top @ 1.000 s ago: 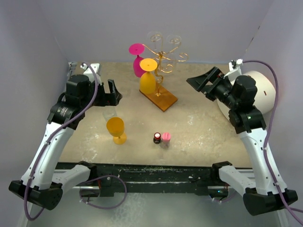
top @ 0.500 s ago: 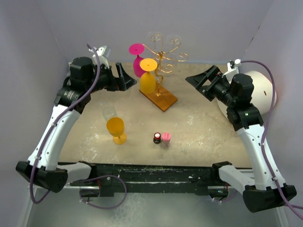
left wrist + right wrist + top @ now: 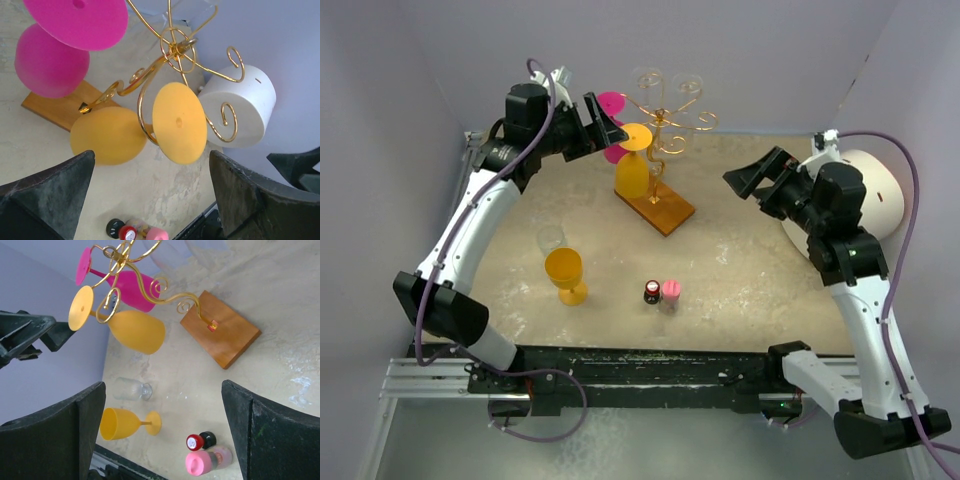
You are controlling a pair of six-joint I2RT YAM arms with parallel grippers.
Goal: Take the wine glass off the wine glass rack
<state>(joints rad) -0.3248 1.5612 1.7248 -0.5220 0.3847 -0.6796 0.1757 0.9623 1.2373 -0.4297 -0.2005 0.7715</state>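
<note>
Left pincer (image 3: 606, 127), spread wide, hovers just left of the wine glass rack (image 3: 666, 122) at the far middle of the counter (image 3: 750, 270), facing the yellow wine glass (image 3: 631, 172) hanging bowl-down; best to pinch its stem gently, then slide the foot out along the wire.

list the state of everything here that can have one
left gripper, jaws open, empty
right gripper, jaws open, empty
pink wine glass, hanging upside down on the wine glass rack
hanging yellow wine glass, upside down on the same rack
standing yellow wine glass, upright on the table
clear glass, upright on the table
small bottles, upright, capped
</note>
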